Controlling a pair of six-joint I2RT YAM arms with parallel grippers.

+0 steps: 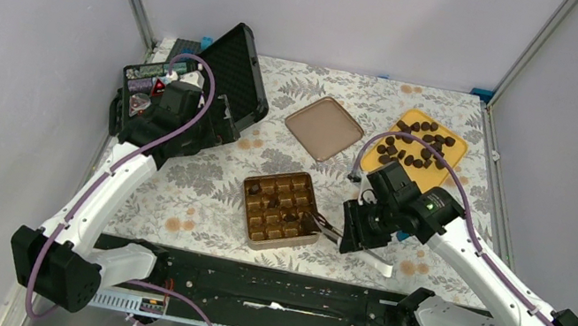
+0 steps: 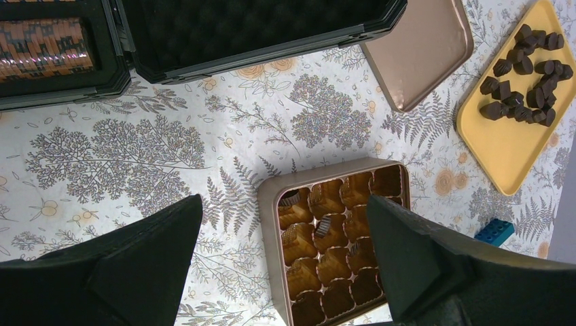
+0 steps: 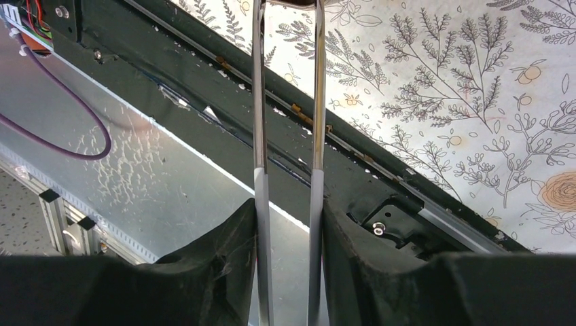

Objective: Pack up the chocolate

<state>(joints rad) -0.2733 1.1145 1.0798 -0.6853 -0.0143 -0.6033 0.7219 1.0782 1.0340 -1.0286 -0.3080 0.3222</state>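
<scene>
Chocolate pieces point(image 1: 418, 145) lay mostly on the yellow tray point(image 1: 437, 177) beyond the gridded tin point(image 1: 247, 201), a few in its cells; the right jaws pinched steel tongs point(image 1: 326, 226) reaching over the tin's right rim, the left jaws hung spread wide, so placing seemed in hand, needing a gentle release into an empty cell.

The left arm point(image 1: 106, 185) and the right arm point(image 1: 488, 263) are each built of smooth white links joined by blocky black joint housings, and each is ended by a rounded black base point(image 1: 64, 271). A purple cable point(image 1: 210, 95) is looped along the left arm, and a second purple cable point(image 1: 460, 182) is run along the right. What seems to be a small green light point(image 1: 431, 204) is shown on the right wrist housing. The left gripper point(image 2: 284, 207) is fitted with thick, matte black, wedge-shaped fingers point(image 2: 139, 268). The right gripper point(image 3: 289, 217) is fitted with similar black fingers point(image 3: 217, 258), faintly scratched.
</scene>
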